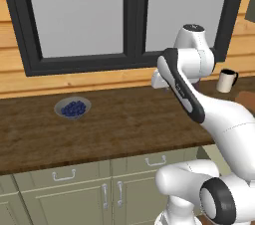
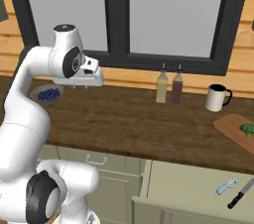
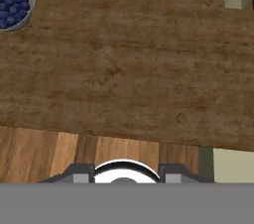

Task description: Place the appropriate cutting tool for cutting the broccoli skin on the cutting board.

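Note:
The tan cutting board (image 2: 233,128) lies on the dark counter at the far right, with a green broccoli (image 2: 247,129) on it. Below it an open drawer (image 2: 188,183) holds a light blue peeler (image 2: 226,187) and a black-handled knife (image 2: 241,194). My gripper (image 2: 85,85) hangs above the left part of the counter, far from the drawer and the board. In the hand view its fingertips (image 3: 82,176) stand wide apart, so the gripper (image 3: 124,177) is open and holds nothing, pointing down at bare counter.
A grey bowl of blueberries (image 1: 72,108) sits at the back left of the counter (image 1: 124,124). Two bottles (image 2: 168,86) stand by the window wall, with a white mug (image 2: 217,97) to their right. Cabinet doors (image 1: 99,194) run below.

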